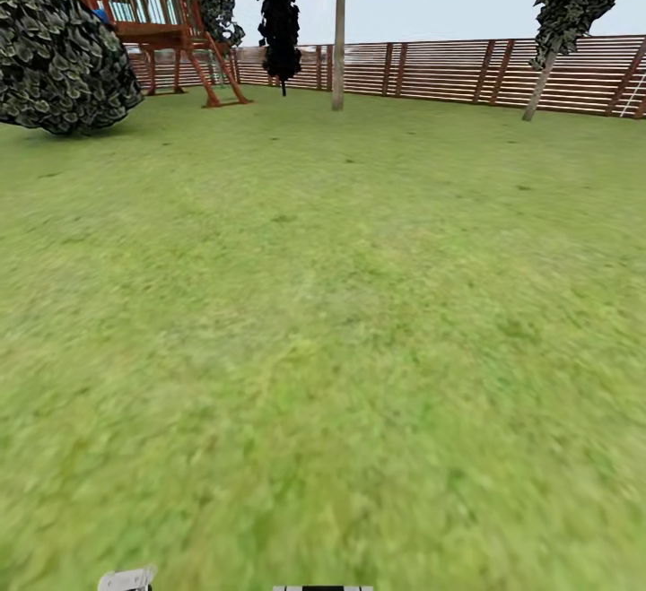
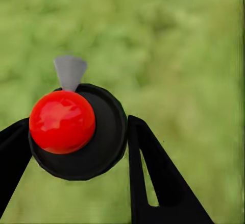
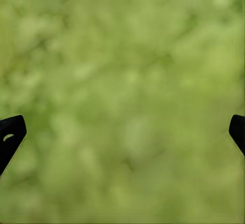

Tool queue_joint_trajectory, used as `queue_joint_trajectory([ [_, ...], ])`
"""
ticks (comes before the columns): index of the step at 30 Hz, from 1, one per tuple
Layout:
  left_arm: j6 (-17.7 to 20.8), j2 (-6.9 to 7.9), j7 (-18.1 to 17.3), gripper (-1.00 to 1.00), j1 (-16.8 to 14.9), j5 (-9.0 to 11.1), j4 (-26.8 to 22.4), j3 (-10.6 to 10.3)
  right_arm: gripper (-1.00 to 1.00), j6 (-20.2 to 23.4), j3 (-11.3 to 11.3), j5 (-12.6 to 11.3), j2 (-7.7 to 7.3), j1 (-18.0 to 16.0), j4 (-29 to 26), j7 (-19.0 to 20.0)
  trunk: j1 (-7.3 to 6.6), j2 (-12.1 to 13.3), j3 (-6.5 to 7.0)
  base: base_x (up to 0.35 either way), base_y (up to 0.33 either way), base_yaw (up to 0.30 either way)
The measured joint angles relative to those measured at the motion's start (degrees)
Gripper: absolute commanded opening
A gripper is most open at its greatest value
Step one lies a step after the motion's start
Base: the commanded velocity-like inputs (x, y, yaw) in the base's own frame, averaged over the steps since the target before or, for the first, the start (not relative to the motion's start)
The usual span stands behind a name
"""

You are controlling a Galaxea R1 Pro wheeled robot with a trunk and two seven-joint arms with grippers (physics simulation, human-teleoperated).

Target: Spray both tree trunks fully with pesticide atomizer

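Pesticide atomizer, red cap uppermost, is clamped between the closed fingers of the left gripper above the lawn, the right gripper being spread empty; slippage is risked if the thin-trunked tree, well ahead, is approached abruptly.

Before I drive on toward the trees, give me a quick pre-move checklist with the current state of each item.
1. Pesticide atomizer held in the left hand: ok, a finger sits on each side of it.
2. Right hand free: ok, fingers wide apart over grass.
3. Trees in sight: ok, one trunk straight ahead, another leaning, at the right, both by the fence.
4. Lawn ahead free of obstacles: ok.
5. Nozzle aimed at a trunk: cannot tell.
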Motion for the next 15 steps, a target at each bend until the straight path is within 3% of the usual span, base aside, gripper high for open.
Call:
queue_joint_trajectory([
  [15, 0.00, 0.00, 0.00, -1.00, 0.00, 0.00, -0.01, 0.03, 1.00, 0.00, 0.00, 0.00, 0.00, 0.00, 0.02, 0.00, 0.00, 0.00, 0.00, 0.332, -0.109, 0.000],
])
